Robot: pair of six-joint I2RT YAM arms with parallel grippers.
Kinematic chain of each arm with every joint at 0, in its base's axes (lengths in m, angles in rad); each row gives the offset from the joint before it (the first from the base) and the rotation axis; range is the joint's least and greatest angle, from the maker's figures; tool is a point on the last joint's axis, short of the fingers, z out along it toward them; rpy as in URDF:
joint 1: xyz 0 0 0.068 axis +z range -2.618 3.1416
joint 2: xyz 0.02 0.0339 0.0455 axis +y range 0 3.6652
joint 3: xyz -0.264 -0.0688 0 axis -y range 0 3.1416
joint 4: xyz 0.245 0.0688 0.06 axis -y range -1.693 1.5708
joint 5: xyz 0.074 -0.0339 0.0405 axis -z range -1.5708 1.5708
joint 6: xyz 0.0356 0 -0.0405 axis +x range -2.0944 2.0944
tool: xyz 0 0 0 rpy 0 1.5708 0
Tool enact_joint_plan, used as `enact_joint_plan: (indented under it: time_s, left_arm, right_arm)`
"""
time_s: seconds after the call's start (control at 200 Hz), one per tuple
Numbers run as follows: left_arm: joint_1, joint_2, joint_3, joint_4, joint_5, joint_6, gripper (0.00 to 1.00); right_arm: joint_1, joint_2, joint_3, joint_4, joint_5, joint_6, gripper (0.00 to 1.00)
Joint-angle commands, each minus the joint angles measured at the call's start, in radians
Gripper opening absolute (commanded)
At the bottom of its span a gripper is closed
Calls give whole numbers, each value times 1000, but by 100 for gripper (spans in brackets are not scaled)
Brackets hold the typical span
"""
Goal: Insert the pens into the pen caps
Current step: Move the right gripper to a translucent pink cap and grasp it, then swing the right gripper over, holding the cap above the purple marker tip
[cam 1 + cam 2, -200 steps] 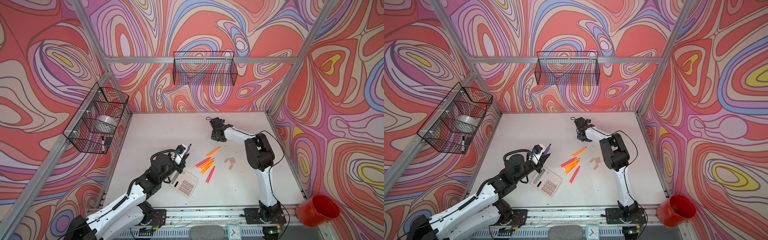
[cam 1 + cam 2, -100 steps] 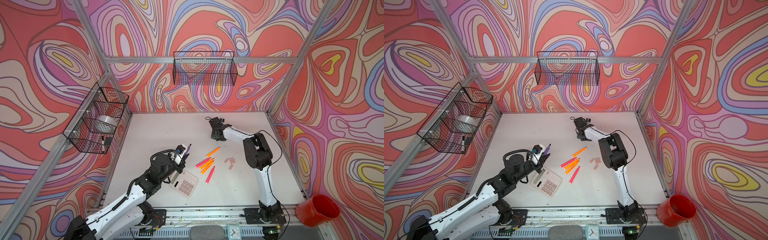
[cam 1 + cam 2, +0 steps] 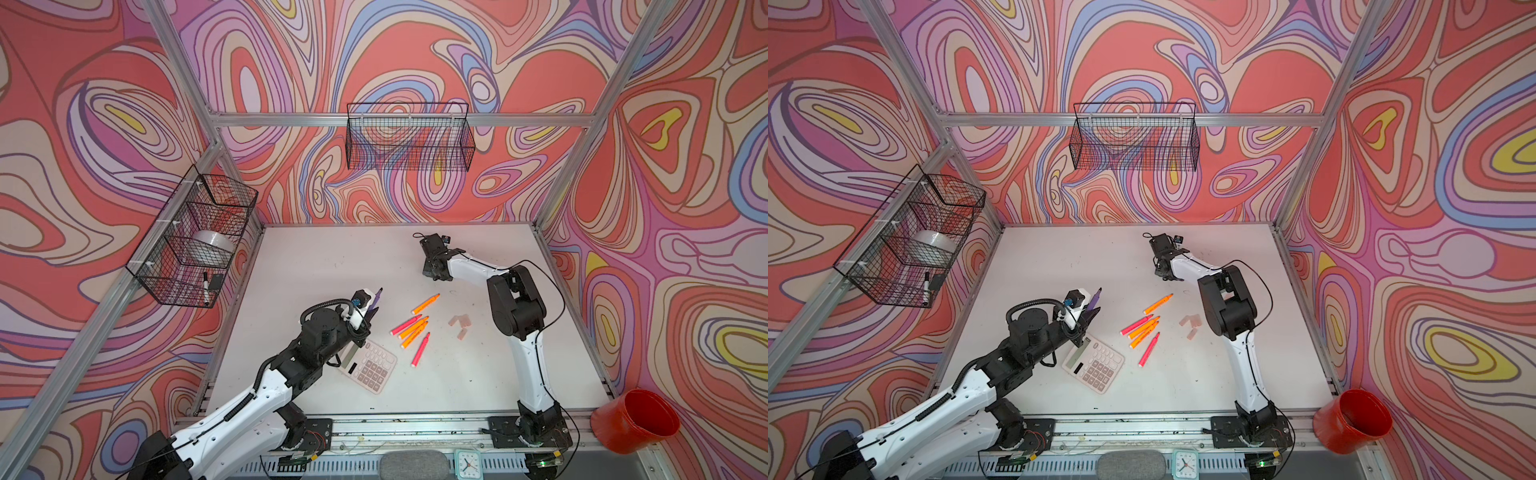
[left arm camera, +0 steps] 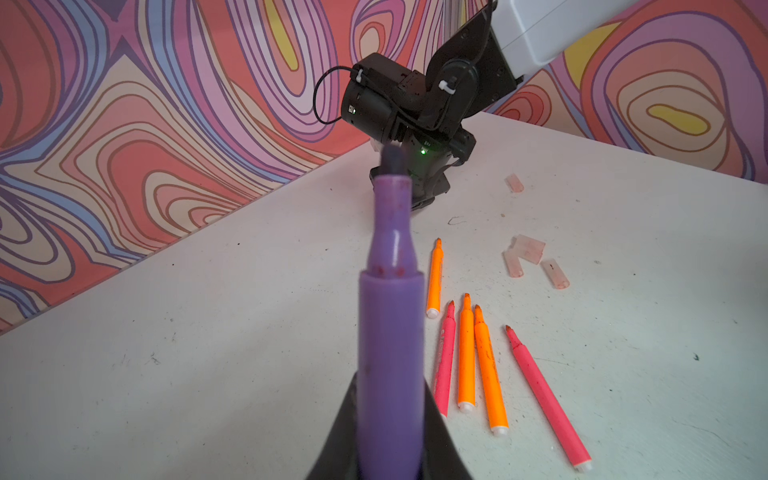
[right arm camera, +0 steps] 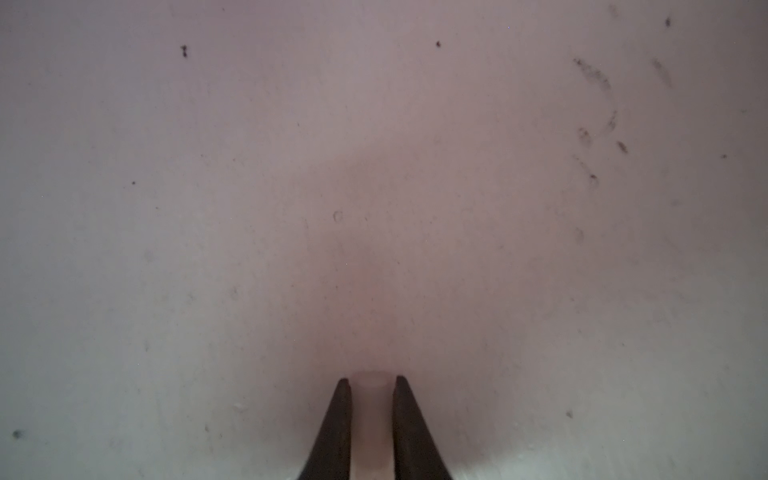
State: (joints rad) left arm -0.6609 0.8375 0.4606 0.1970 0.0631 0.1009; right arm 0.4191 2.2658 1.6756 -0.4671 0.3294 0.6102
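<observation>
My left gripper point(image 3: 371, 312) point(image 4: 390, 384) is shut on the purple pen point(image 3: 377, 296) point(image 3: 1095, 296) point(image 4: 390, 324), held above the table with its tip pointing up and away. Three orange and two pink pens point(image 3: 413, 328) point(image 4: 467, 353) lie loose on the table's middle. Several pale pen caps point(image 3: 459, 322) point(image 4: 528, 249) lie just right of them. At the back middle my right gripper point(image 3: 434, 275) point(image 3: 1167, 276) point(image 5: 370, 380) points down at the table, shut on one pale pen cap point(image 5: 370, 415) between its fingers.
A pink-white calculator point(image 3: 368, 365) lies beside the left arm, in front of the pens. Black wire baskets hang on the back wall point(image 3: 409, 137) and left wall point(image 3: 195, 241). A red cup point(image 3: 633, 419) stands off the table's front right corner.
The right gripper's jaws have closed on the pen cap at the back of the table. The left arm with the purple pen has not moved.
</observation>
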Motion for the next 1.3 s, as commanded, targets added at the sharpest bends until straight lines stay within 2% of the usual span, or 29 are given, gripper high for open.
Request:
enact_joint_plan:
  time_s: [0.0,0.11,0.255,0.376,0.516,0.646,0.811,1.046,1.177,1.292]
  left_arm:
    - [1,0,33,10,-13,-6,0]
    - [2,-1,17,59,-113,-52,0]
    - [1,-27,38,17,-123,-128,0]
    - [1,-56,45,-32,-184,-181,0]
    - [1,-77,45,-53,-101,-179,0]
    - [1,-87,109,-104,-18,-193,0]
    - [1,-58,151,-121,89,-302,0]
    - [-7,117,203,25,357,-473,0]
    - [-45,206,240,54,366,-520,0]
    - [-67,235,239,88,346,-557,0]
  right_arm:
    - [-9,-16,-75,-5,-20,19,8]
    - [-8,-95,-144,45,-26,31,5]
    - [-9,-238,-257,124,-38,49,3]
    - [-8,-383,-361,197,-63,61,3]
    - [-8,-561,-511,368,-179,78,3]
    - [0,-695,-649,546,-287,93,3]
    - [22,-847,-791,737,-356,118,3]
    - [55,-1061,-964,950,-396,139,3]
    - [58,-1142,-1063,1095,-418,176,2]
    - [61,-1154,-1096,1162,-430,209,0]
